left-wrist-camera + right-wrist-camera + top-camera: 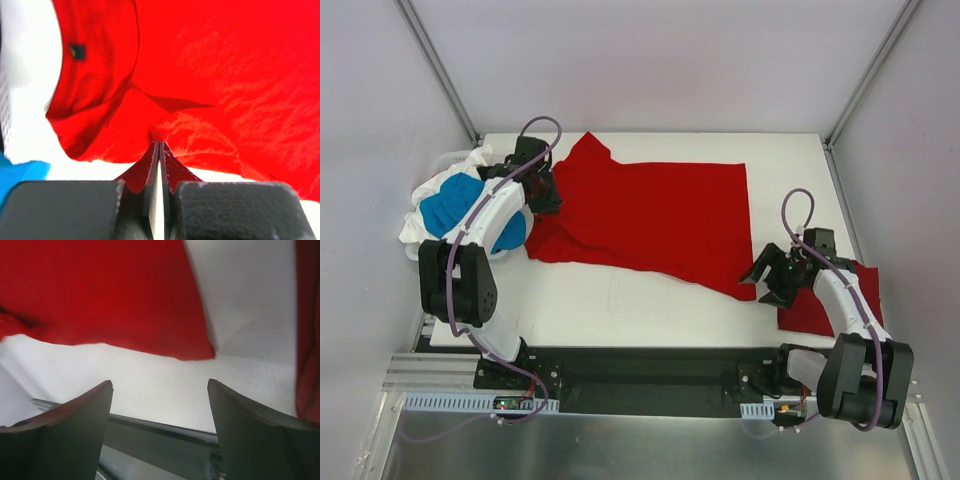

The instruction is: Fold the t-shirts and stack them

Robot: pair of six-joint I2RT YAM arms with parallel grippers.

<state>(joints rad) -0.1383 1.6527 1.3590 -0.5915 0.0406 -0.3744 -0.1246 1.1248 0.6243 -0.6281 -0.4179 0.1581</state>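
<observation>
**Top view.** You see the red t-shirt [650, 215] spread across the middle of the white table [620, 300]. Its near-right corner reaches toward the right gripper [775, 275]. The left gripper [542, 190] hovers above the shirt's left end. A heap of blue and white shirts [460, 205] lies at the far-left edge. A folded red t-shirt [820, 310] lies at the near-right edge.

**Left wrist view.** The left gripper [159, 150] is clenched, its tips empty above the red t-shirt [225, 75], near its edge.

**Right wrist view.** The right gripper [159, 385] stands released with nothing between its fingers, above bare table [250, 305]. The red t-shirt's corner [125, 300] lies just beyond. The blurred red strip [307, 330] at the right edge is probably the folded shirt.
</observation>
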